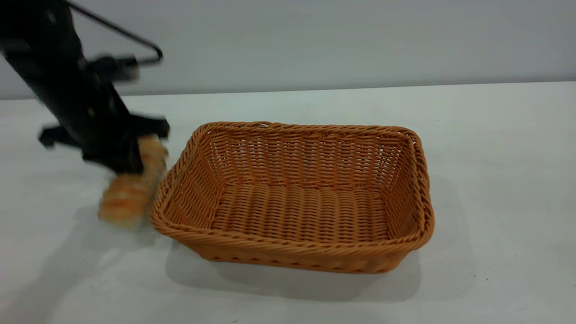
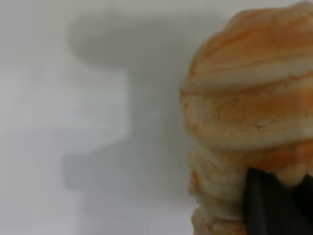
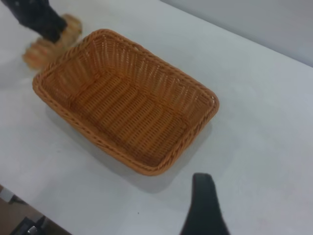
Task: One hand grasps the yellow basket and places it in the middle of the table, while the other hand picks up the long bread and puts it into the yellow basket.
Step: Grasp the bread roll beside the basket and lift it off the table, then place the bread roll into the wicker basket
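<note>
Only the right wrist view shows the right gripper, a single dark finger above the table in front of the yellow basket; whether it is open cannot be told. The exterior view shows the left gripper, blurred, clamped on the long bread just beside the basket's left rim. The left wrist view shows the bread's ridges close up, cropped.
</note>
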### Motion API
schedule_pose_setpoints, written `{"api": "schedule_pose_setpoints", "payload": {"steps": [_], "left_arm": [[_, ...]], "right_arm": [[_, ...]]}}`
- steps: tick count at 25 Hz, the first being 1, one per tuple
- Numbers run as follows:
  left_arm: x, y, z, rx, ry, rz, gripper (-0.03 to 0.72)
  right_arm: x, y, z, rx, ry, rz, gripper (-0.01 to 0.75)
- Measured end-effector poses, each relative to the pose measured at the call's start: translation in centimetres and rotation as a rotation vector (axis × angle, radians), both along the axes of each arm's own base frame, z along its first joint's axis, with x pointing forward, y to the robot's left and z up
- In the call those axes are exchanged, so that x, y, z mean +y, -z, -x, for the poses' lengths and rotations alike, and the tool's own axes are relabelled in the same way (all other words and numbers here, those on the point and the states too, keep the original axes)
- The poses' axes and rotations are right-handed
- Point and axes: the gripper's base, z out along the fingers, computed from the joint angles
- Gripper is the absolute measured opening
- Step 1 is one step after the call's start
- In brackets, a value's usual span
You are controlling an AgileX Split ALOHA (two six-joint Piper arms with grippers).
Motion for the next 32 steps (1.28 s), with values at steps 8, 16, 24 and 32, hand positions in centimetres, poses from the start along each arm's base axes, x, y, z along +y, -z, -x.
{"api": "schedule_pose_setpoints", "payload": {"steps": [8, 16, 24, 32], "left_arm": [[-3.0, -7.5, 1.2, -0.170, 0.074, 0.045, 0.071], [-11.0, -6.9, 2.9, -0.280, 0.265, 0.098, 0.071], [-14.6, -2.2, 3.2, -0.304, 0.336, 0.113, 0.080], [-14.7, -2.0, 3.1, -0.313, 0.347, 0.107, 0.423]], "right_arm": [[0.0, 0.0, 0.0, -0.002, 0.000, -0.001, 0.547], [0.0, 0.0, 0.0, -0.003, 0.000, -0.001, 0.547], [0.0, 0.0, 0.0, -0.003, 0.000, -0.001, 0.547], [0.0, 0.1, 0.1, 0.016, -0.002, 0.008, 0.547]]}}
